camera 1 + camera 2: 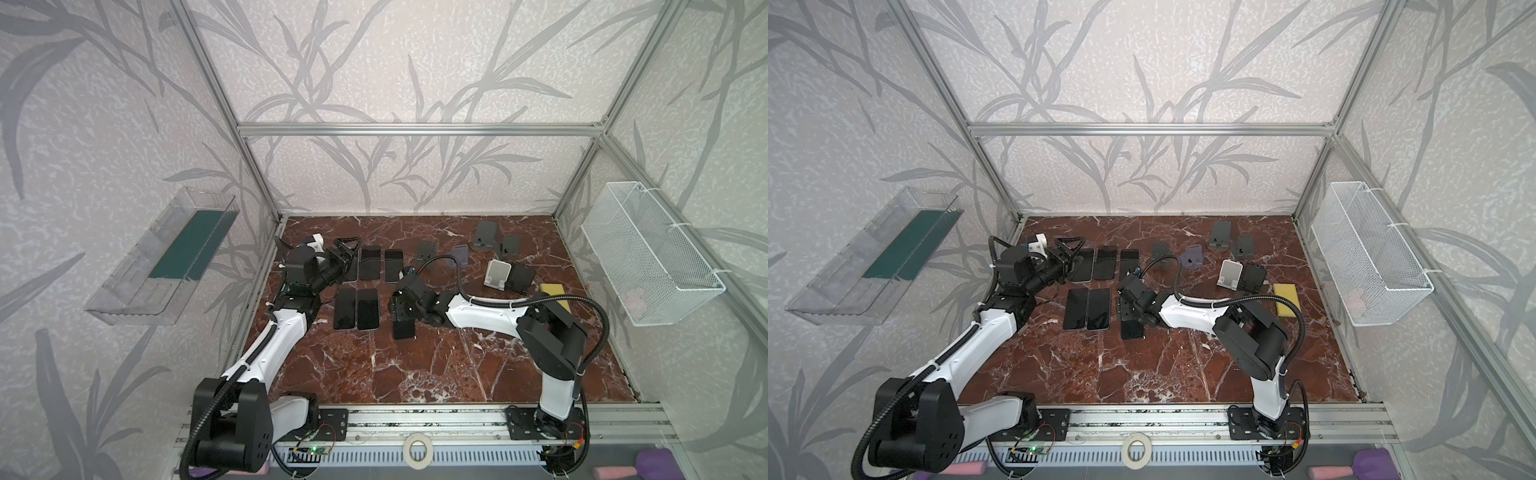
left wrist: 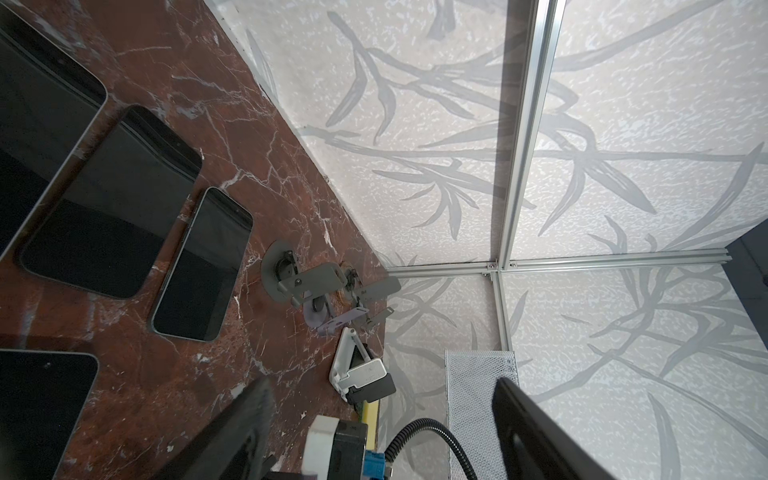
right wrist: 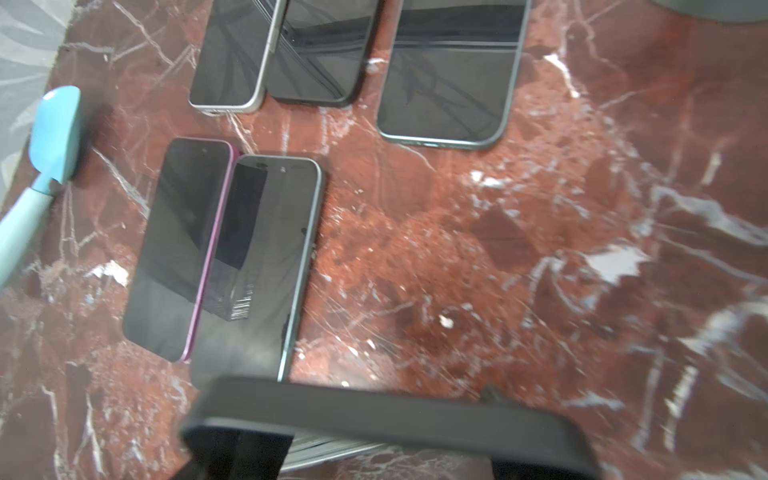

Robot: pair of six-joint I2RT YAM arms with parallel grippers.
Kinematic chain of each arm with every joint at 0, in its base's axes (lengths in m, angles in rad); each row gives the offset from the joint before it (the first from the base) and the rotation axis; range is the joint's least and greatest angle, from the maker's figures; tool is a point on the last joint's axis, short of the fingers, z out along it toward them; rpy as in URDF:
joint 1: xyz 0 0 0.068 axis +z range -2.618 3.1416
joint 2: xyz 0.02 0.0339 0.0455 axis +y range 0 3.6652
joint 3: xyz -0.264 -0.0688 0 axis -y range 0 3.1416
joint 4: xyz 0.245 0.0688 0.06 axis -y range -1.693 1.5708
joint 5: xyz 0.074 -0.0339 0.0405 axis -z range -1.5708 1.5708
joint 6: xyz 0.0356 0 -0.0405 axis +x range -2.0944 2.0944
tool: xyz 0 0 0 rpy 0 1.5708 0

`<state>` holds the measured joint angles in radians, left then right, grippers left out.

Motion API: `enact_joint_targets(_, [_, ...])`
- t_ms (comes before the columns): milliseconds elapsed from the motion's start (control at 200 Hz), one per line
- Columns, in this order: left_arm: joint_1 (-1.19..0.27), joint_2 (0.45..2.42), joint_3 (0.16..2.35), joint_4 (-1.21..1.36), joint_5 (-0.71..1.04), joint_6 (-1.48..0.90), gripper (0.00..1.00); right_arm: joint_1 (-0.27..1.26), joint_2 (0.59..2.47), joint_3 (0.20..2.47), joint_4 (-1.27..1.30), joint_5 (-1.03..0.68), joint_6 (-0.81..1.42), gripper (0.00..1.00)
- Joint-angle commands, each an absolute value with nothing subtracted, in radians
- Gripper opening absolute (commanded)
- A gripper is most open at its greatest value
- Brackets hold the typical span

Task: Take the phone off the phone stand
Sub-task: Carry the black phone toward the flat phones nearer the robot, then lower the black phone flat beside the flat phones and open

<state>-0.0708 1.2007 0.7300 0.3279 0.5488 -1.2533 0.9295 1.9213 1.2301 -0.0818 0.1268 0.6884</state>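
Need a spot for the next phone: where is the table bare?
Bare: the whole front half of the table, and its far edge left of the stands. Crowded: flat phones left of centre, stands and sponge at right.

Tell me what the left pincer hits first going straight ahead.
Probably a phone stand or the wall at the far right; the left pincer points above the back row of black phones toward it. Height unclear.

We see purple-edged phone (image 3: pixel 178 249) touching green-edged phone (image 3: pixel 266 266) on red marble bench (image 3: pixel 457 249), three more phones (image 3: pixel 453 70) at top, blue spatula (image 3: pixel 58 133) far left, blurred black phone (image 3: pixel 395 415) along bottom
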Motion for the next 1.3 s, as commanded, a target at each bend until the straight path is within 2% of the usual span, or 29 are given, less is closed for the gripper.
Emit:
enact_joint_targets(0, [-0.066,1.203,0.725,0.366,0.568,-1.267,0.83,0.933,1.984,1.262,-0.095,0.153,0.713,0.64])
enact_joint_targets(805, [-0.065,1.191,0.731,0.349,0.563,-1.253,0.82,0.937,2.189,1.436,-0.212,0.232,0.813,0.69])
enact_joint_targets(1295, [-0.066,1.192,0.714,0.379,0.564,-1.295,0.82,0.948,2.236,1.471,-0.309,0.267,0.815,0.73])
